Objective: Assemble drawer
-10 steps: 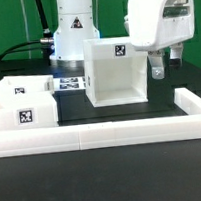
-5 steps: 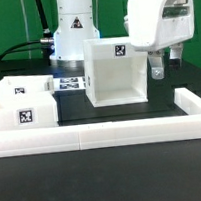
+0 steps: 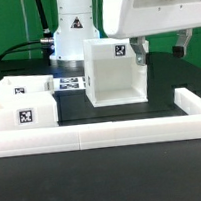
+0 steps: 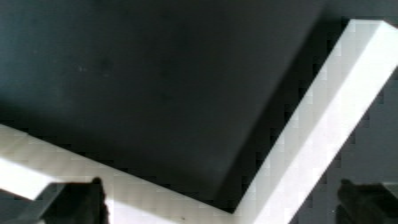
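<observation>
Two trays (image 3: 24, 109) idle. Arm (image 3: 150, 13) has shifted toward housing (image 3: 116, 75) in last 0.5 s; jaws wide open, empty. Prob. approach for grasp.

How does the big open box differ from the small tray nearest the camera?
The box housing is much larger and taller than the front tray. The box housing shows an open, hollow face; the front tray shows a closed wall. The box housing sits mid-table, the front tray toward the exterior view's left. Both are white with a black-and-white square tag.
</observation>
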{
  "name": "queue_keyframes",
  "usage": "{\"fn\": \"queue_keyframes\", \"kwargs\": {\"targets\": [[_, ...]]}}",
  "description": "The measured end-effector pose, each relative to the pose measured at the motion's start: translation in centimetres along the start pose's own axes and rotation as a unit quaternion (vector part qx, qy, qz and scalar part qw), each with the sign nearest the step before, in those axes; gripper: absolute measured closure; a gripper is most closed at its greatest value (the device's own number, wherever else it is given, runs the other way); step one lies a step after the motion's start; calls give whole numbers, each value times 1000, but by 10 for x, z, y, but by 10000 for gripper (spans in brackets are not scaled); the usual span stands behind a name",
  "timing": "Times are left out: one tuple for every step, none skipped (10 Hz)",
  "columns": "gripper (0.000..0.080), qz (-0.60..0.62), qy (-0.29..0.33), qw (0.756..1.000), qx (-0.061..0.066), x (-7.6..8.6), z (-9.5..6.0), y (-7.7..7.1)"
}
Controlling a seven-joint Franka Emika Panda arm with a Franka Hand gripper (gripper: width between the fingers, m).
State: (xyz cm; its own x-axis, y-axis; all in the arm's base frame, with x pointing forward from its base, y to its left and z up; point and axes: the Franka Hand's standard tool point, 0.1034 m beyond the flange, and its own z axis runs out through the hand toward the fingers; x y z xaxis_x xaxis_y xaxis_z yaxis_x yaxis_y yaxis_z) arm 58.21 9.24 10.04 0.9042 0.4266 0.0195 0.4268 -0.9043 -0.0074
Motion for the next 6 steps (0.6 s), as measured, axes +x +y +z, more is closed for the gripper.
{"fn": "queue_keyframes", "kwargs": {"targets": [[150, 49, 1, 999, 4, 0, 0, -1], [150, 99, 1, 995, 3, -1, -4, -3], [150, 101, 0, 995, 1, -10, -10, -9], [150, 106, -3, 994, -1, -24, -20, -13], [150, 106, -3, 994, -3, -35, -28, -16], [150, 106, -4, 994, -5, -48, -35, -18]]}}
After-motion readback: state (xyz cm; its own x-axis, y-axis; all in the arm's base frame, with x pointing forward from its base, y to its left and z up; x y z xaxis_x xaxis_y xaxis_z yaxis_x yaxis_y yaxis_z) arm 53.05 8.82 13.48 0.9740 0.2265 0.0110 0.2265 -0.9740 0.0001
